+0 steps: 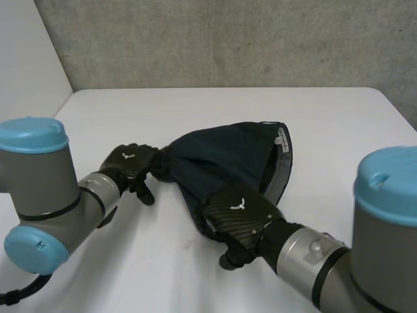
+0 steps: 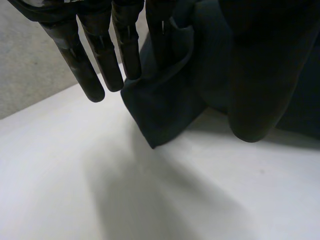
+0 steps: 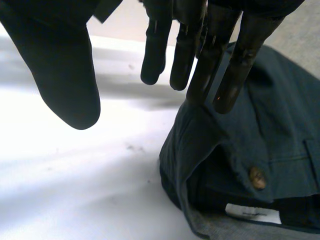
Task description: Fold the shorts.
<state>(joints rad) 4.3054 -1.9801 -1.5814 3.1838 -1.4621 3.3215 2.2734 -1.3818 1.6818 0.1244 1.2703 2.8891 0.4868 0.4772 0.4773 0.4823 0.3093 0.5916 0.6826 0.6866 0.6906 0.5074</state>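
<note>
The dark navy shorts (image 1: 228, 156) lie bunched in a rounded heap on the white table (image 1: 163, 261), waistband towards the right. My left hand (image 1: 130, 163) is at the heap's left tip. In its wrist view the left hand (image 2: 95, 55) has straight fingers, one resting on a pointed corner of the shorts (image 2: 165, 105), with the thumb held apart. My right hand (image 1: 238, 215) sits at the near edge of the heap. Its fingers (image 3: 155, 50) are straight and spread from the thumb, and two fingertips touch the shorts (image 3: 260, 135) near a brown button (image 3: 257, 177).
A white label (image 3: 252, 212) shows inside the grey waistband lining (image 1: 285, 163). A grey wall (image 1: 228, 39) rises behind the table's far edge. Bare tabletop (image 1: 195, 111) surrounds the shorts on every side.
</note>
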